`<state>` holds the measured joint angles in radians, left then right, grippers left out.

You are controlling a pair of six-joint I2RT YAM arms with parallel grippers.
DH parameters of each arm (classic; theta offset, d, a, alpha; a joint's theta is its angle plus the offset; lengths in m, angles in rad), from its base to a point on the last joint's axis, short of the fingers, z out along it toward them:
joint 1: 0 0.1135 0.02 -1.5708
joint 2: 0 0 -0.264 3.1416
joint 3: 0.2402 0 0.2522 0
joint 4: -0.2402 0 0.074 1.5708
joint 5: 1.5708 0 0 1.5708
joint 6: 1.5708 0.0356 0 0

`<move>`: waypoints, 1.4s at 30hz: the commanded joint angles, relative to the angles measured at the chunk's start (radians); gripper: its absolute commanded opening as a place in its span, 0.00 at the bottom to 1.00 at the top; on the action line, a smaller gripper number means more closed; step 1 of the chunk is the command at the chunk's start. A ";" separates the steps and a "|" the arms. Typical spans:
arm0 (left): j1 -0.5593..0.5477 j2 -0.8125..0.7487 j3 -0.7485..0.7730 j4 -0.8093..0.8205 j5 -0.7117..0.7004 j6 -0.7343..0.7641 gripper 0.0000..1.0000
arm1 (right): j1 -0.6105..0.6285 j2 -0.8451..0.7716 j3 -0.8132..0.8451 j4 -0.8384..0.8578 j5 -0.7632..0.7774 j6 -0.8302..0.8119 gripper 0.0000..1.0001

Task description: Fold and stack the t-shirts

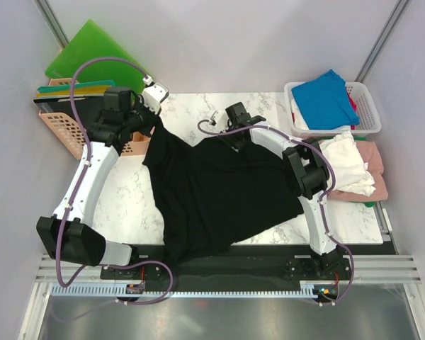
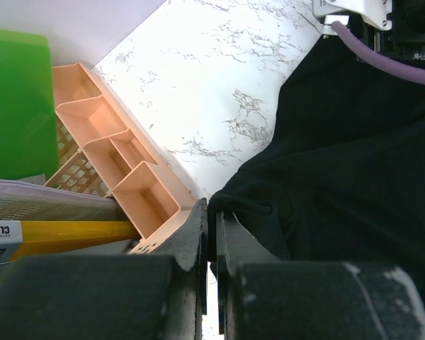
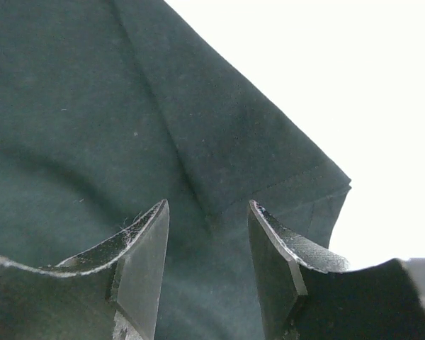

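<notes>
Drop right gripper [image 3: 209,207], jaws half-spread, onto sleeve hem [image 3: 283,188] straight beneath at black t-shirt's [image 1: 219,191] far edge, with left gripper [image 2: 211,219] pinching its far-left corner.

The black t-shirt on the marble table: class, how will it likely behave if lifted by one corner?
Probably floppy: the black t-shirt lies in soft creases. Likely light, since the left gripper pinches only its edge. Pushed, it would probably bunch up rather than slide whole.
</notes>
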<state>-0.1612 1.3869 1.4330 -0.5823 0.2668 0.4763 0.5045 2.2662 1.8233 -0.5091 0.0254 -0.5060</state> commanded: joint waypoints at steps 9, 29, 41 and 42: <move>-0.006 -0.014 -0.006 0.047 -0.005 0.002 0.02 | -0.007 0.024 0.016 0.015 0.059 -0.026 0.52; -0.014 -0.058 -0.088 0.050 0.002 0.002 0.02 | -0.007 -0.420 -0.275 0.172 0.148 0.003 0.00; -0.032 -0.307 0.099 -0.028 -0.081 0.061 0.02 | -0.009 -0.982 -0.214 0.121 0.290 0.077 0.00; -0.032 -0.339 0.127 -0.028 -0.113 0.073 0.02 | -0.009 -1.025 -0.167 0.110 0.306 0.067 0.00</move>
<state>-0.1921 1.2068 1.4063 -0.6407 0.2298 0.4908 0.4992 1.3926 1.5402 -0.3832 0.2413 -0.4583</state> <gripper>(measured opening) 0.054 0.007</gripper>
